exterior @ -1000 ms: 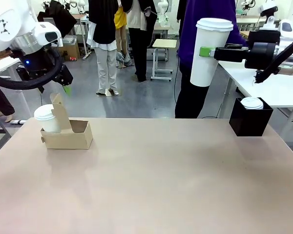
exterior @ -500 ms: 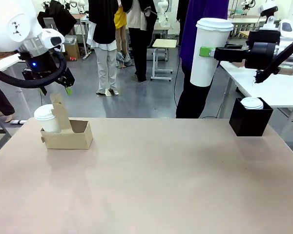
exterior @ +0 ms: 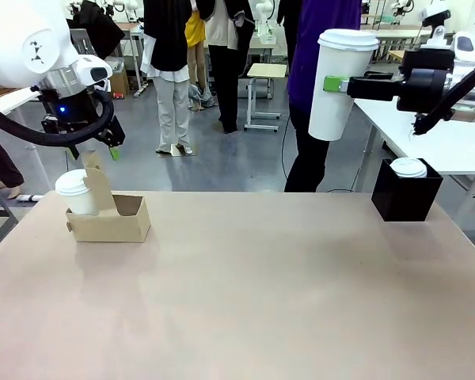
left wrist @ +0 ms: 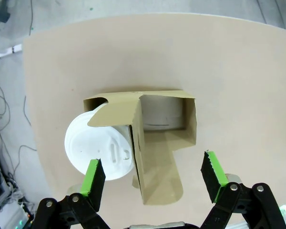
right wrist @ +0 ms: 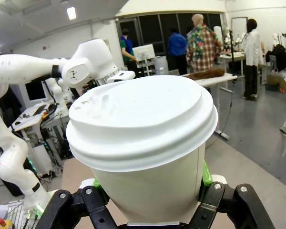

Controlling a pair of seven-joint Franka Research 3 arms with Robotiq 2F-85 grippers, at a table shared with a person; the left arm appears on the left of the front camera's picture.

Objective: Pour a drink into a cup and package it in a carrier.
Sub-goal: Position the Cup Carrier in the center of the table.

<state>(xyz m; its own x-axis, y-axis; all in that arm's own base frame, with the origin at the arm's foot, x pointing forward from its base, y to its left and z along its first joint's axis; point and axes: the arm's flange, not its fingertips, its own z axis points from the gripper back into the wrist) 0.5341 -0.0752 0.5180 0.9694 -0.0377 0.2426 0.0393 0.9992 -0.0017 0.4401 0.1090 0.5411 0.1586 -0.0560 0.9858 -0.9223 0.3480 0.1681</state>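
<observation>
Front view: the cup (exterior: 335,95), lidded, is held at the upper right by the horizontally extended right gripper (exterior: 337,83), closed across its upper wall; the carrier (exterior: 123,226) stands at the left with a seated cup (exterior: 74,190) in its left pocket, and the left gripper (exterior: 93,149) hangs above it, pointing down. Left wrist view: the left gripper (left wrist: 153,174) is spread wide and empty over the carrier (left wrist: 189,121), whose right-hand pocket is vacant. Right wrist view: the cup (right wrist: 143,119) is clamped between the green pads (right wrist: 206,177) of the right gripper (right wrist: 150,186). The paper wall is judged light, thin and crushable; the stiffer band beneath the lid rim is recommended for gripping; whether it is filled cannot be told
</observation>
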